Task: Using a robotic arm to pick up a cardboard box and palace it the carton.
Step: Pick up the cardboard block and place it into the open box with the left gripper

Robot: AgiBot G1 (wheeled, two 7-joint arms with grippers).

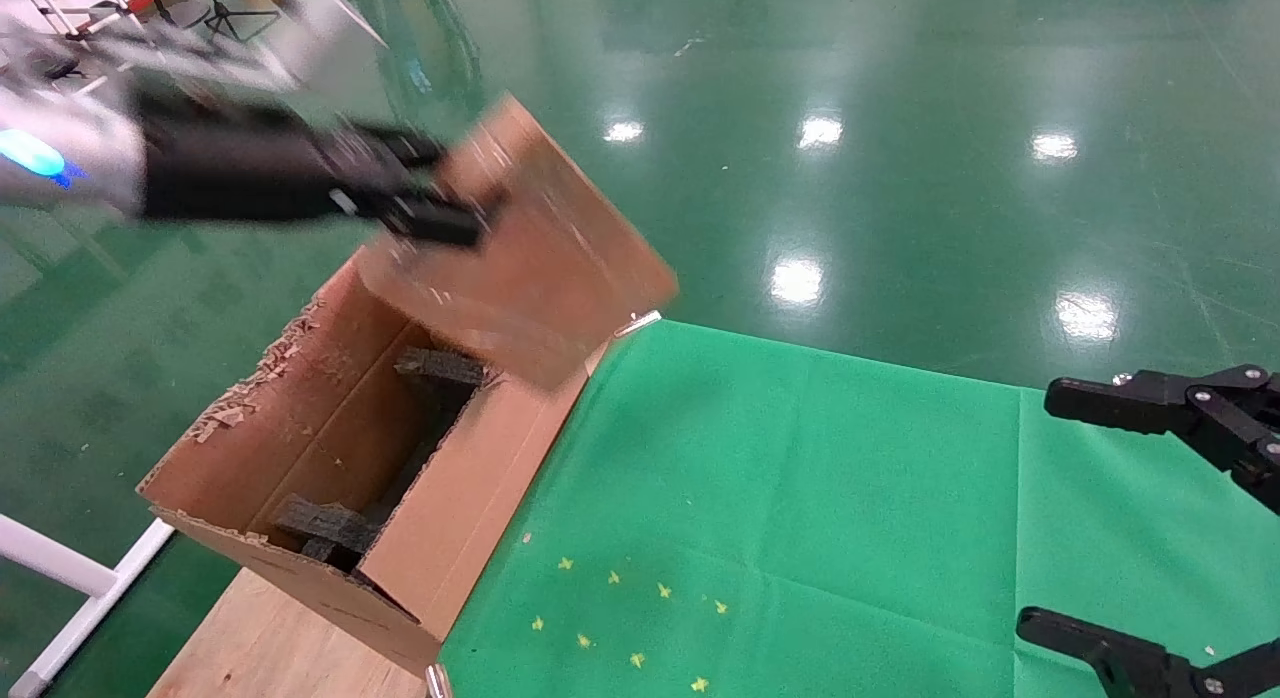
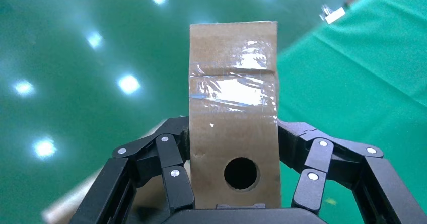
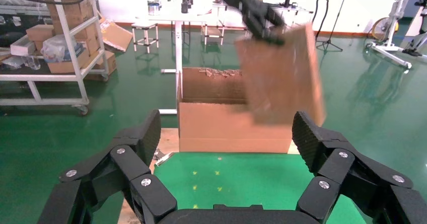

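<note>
Right gripper [image 1: 1100, 518] idle; cardboard box [image 1: 540, 248] above carton [image 1: 450, 518].

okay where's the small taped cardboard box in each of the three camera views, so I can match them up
Head view: the cardboard box hangs upper left of centre, held at one end by the left gripper, above the carton.
Left wrist view: the cardboard box fills the centre, clamped between the gripper's fingers.
Right wrist view: the cardboard box is upper right of centre, in front of the carton.
Shared landmark: the green cloth.
</note>
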